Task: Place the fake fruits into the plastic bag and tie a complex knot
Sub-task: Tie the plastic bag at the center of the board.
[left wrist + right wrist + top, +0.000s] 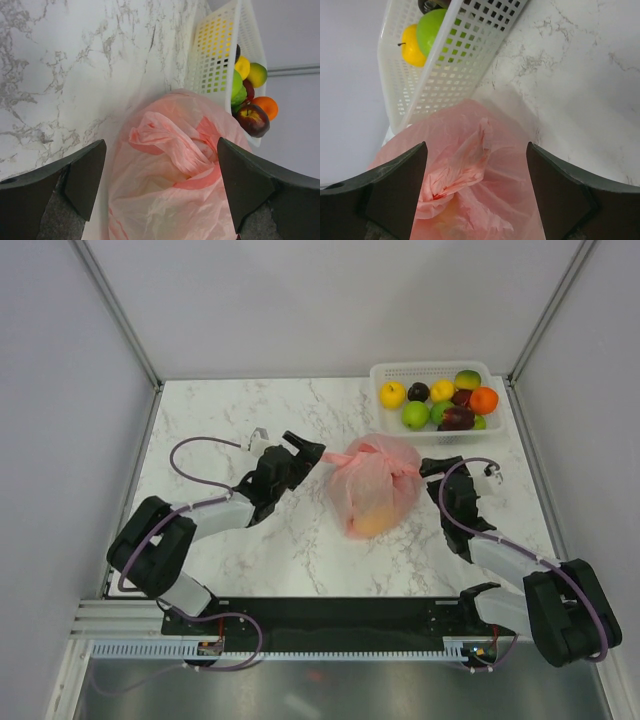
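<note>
Check both tools first. The left tool (305,451) has its fingers (82,180) spread wide and grips nothing. The right tool (437,469) is likewise spread and grips nothing.

Locate the pink plastic bag (372,490). It lies on the marble worktop (220,420) between the two tools, directly ahead of each set of fingertips. In the overhead view each tool tip sits close beside the upper part of the bag. You cannot tell whether either tip touches the film.

Locate the knot (197,150). The bag handles are gathered into a twisted pink bunch at the top of the bag. In the left wrist view it lies ahead of the tool, nearer the right-hand finger. In the right wrist view the bunch lies ahead of the tool, nearer the left-hand finger.

Locate the fake fruits. One yellow-orange fruit (372,523) shows through the film at the end of the bag nearest the arm bases. The others lie in a white lattice basket (430,368) beyond the bag, ahead of both tools and closer to the right tool. Among them you can see a yellow lemon (392,394), a green apple (415,415), an orange (484,400) and a dark red apple (458,418). The basket stands just beside the bag.
</note>
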Available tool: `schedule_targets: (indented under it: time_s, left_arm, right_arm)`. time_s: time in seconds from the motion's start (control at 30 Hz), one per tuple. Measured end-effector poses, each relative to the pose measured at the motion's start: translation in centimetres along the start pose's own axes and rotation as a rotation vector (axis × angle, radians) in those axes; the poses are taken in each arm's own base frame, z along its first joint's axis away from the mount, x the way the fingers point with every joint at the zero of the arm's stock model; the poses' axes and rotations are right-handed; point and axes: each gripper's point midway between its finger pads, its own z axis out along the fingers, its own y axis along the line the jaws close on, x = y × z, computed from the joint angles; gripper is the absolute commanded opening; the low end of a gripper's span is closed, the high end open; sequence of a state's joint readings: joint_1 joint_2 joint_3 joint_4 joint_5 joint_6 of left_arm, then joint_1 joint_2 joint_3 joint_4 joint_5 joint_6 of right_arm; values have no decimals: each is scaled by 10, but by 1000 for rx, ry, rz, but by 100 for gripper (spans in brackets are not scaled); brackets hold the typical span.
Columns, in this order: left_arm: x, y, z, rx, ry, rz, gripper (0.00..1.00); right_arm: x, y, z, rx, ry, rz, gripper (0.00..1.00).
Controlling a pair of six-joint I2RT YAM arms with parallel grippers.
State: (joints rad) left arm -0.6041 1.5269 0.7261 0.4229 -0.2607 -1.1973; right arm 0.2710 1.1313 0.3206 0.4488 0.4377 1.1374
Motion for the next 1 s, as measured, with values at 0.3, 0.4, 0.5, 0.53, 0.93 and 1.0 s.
schedule_targets:
  time_s: [0.3, 0.4, 0.5, 0.53, 0.93, 1.0]
  left_arm:
    - [11, 18, 21, -41, -22, -58, 89]
    - [14, 14, 27, -19, -25, -72, 88]
    - [21, 7, 32, 1, -20, -84, 86]
    - [24, 5, 32, 11, -18, -87, 86]
    - [33, -25, 39, 127, -31, -109, 2]
    - [31, -29, 38, 143, -39, -93, 2]
  right_arm:
    - [20, -1, 8, 12, -1, 31, 47]
    - [19, 0, 11, 13, -11, 31, 21]
    - [16, 3, 11, 5, -23, 35, 0]
    - [16, 4, 12, 1, -26, 37, 0]
    - [15, 9, 13, -15, -28, 3, 0]
    - [15, 11, 13, -26, -23, -40, 0]
